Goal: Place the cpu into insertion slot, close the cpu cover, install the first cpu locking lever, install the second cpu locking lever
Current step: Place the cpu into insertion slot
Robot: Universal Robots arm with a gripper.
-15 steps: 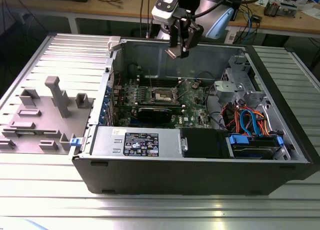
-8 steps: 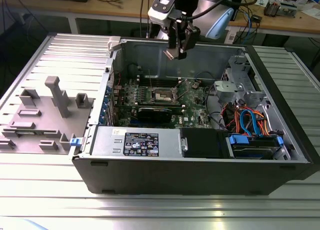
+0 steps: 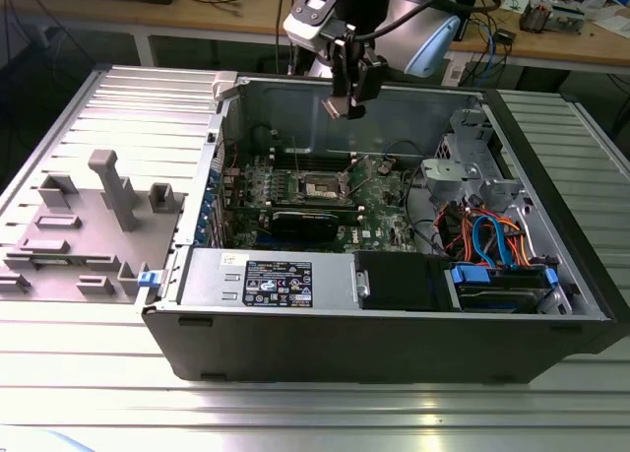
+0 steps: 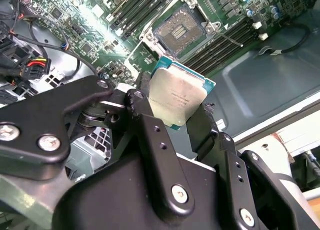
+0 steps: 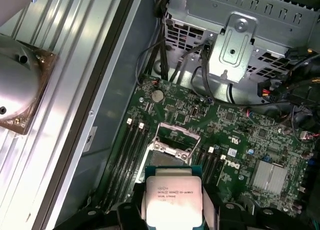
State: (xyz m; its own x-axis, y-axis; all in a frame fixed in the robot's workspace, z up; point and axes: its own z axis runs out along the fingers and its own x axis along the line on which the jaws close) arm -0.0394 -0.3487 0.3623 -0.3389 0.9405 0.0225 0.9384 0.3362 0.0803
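Observation:
My gripper (image 3: 346,103) hangs high over the open computer case, shut on the cpu (image 3: 337,108). In both wrist views the cpu (image 4: 177,97) (image 5: 172,195) is a square chip with a silvery top and a teal edge, clamped between two black fingers (image 4: 145,115). The insertion slot (image 3: 323,188) lies well below on the green motherboard; its contact field (image 4: 180,30) is exposed. A silvery metal frame, the cpu cover (image 5: 172,135), stands open around the slot. I cannot make out the locking levers clearly.
A black card (image 3: 310,221) lies just in front of the slot. A power supply (image 3: 271,280), a drive cage (image 3: 472,166) and blue and orange cables (image 3: 492,240) fill the case. A grey fixture (image 3: 89,226) sits at the exterior view's left.

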